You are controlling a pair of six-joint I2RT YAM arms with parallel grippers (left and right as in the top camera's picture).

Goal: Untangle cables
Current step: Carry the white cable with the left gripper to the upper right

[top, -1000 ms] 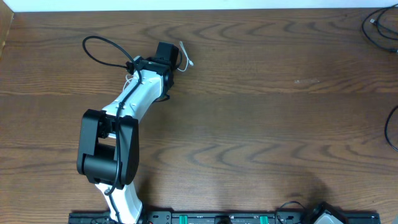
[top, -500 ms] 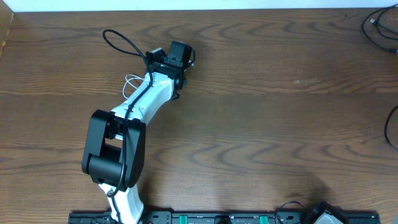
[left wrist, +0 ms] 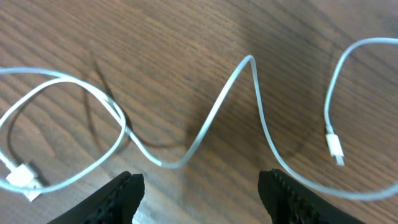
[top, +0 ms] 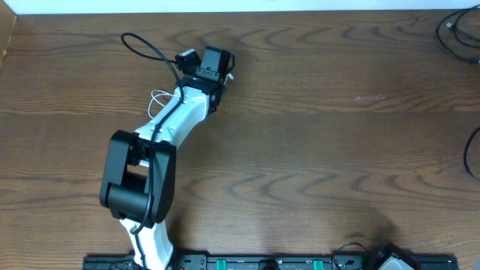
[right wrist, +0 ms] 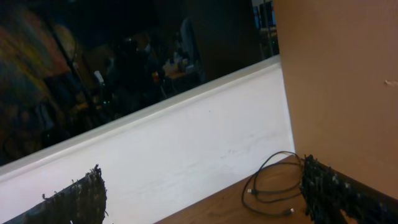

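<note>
The white cable (left wrist: 214,109) lies loose on the wood in a loop and a wavy run, with one small plug (left wrist: 334,147) at the right and the other plug (left wrist: 18,176) at the left. My left gripper (left wrist: 202,186) hovers just over its middle, open, with nothing between the fingers. In the overhead view the left gripper (top: 217,58) is at the upper left, and a bit of white cable (top: 156,96) shows beside the arm. A black cable (right wrist: 250,191) lies coiled at the table's far right corner. My right gripper (right wrist: 202,190) is open and empty, well away from it.
The black cable (top: 451,31) in the top right corner and another black cord (top: 471,154) at the right edge show in the overhead view. The left arm's own thick black wire (top: 142,43) arcs above its wrist. The right arm's base (top: 386,259) sits at the bottom edge.
My left gripper went from shut to open and let go of the white cable. The left arm swung right and slightly back a second ago, then kept moving.
</note>
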